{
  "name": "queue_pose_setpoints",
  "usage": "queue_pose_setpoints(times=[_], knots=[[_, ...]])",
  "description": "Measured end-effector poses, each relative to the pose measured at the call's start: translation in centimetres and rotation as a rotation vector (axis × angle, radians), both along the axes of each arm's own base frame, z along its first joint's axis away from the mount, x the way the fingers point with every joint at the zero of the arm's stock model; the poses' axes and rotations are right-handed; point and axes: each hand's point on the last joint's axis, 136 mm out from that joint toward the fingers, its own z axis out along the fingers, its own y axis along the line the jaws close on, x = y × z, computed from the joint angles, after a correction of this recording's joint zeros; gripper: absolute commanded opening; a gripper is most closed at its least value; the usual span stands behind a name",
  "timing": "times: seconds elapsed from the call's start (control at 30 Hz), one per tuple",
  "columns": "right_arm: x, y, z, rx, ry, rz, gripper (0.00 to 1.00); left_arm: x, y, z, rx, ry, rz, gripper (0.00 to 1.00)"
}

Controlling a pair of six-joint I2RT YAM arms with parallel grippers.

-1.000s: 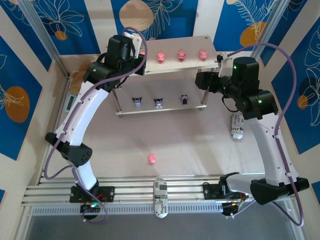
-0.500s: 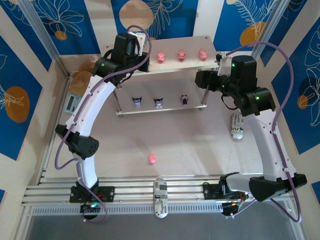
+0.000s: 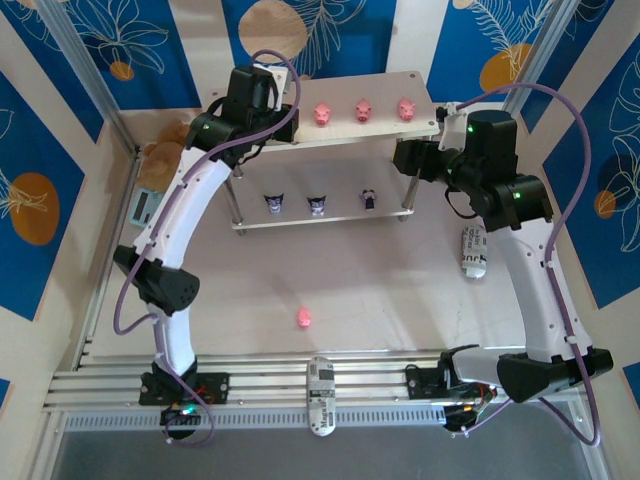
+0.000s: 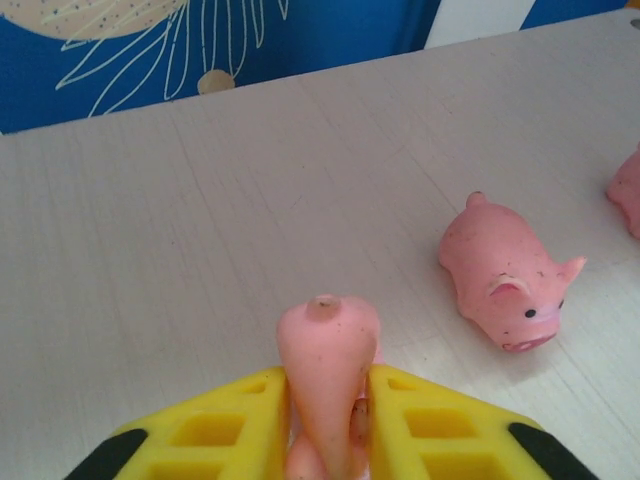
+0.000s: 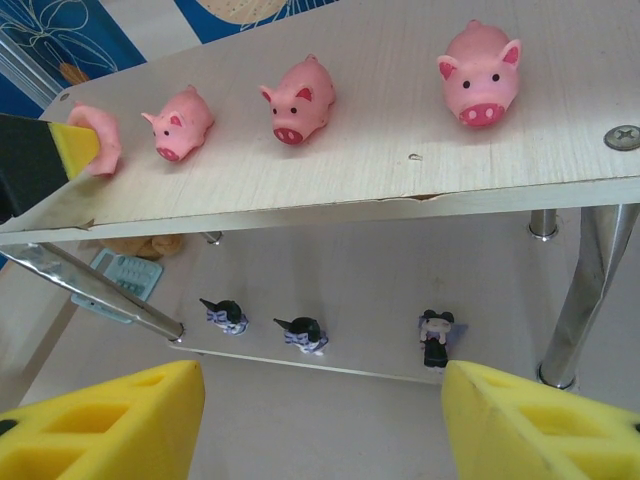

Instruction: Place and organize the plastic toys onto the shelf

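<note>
Left tool (image 4: 327, 400) with pig (image 4: 325, 340) at shelf (image 4: 180, 220) top

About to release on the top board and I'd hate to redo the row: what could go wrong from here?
1. The held pig seems clamped tail-up in the left gripper's fingers; released, it may topple toward the neighbouring pig.
2. It sits near the left end of the shelf's top board; a roll could drop it off.
3. The open right gripper hovers by the shelf leg; a bump could shake the row.
</note>
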Motion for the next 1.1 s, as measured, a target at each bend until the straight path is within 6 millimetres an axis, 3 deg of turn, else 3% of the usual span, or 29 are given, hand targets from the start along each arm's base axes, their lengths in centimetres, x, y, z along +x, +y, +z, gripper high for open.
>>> queue_pose_setpoints(times=[0.13,0.37,1.1], knots=[[0.0,-0.1,0.0,0.000,0.000,-0.003,0.65,0.2,-0.1,-0.4,-0.002,0.008,0.005,0.38],[0.0,-0.1,0.0,0.000,0.000,-0.003,0.65,0.6,-0.2,-1.3,0.008,0.028,0.005,0.43],[0.0,-0.1,0.0,0.000,0.000,-0.003,0.65,1.2,0.1,-0.7,0.004,-0.005,0.028,0.46]])
